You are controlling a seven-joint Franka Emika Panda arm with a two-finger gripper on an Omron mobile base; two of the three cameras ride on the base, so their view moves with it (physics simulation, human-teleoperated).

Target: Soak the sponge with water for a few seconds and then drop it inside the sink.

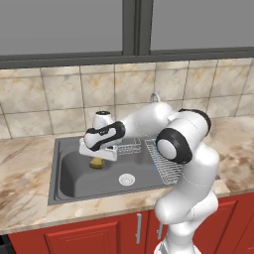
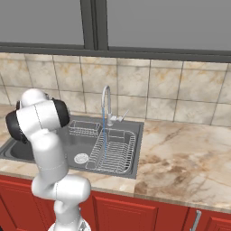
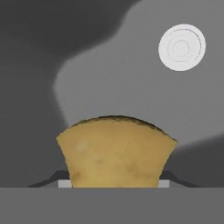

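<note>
Gripper is grasping the sponge, holding it over the left part of the sink. Drain is lying right of it. Water is running onto the dish rack, well apart.

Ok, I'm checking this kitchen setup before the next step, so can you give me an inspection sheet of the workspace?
Surface: marble-look counter, red cabinets below.
Job's things: sponge held above the sink floor, left of the drain; water runs from the faucet onto the dish rack, away from the sponge.
Clutter: small wire basket in the sink.
Grippers: gripper shut on sponge.
Cables: nothing seen.
Surroundings: tiled wall, window above.
</note>
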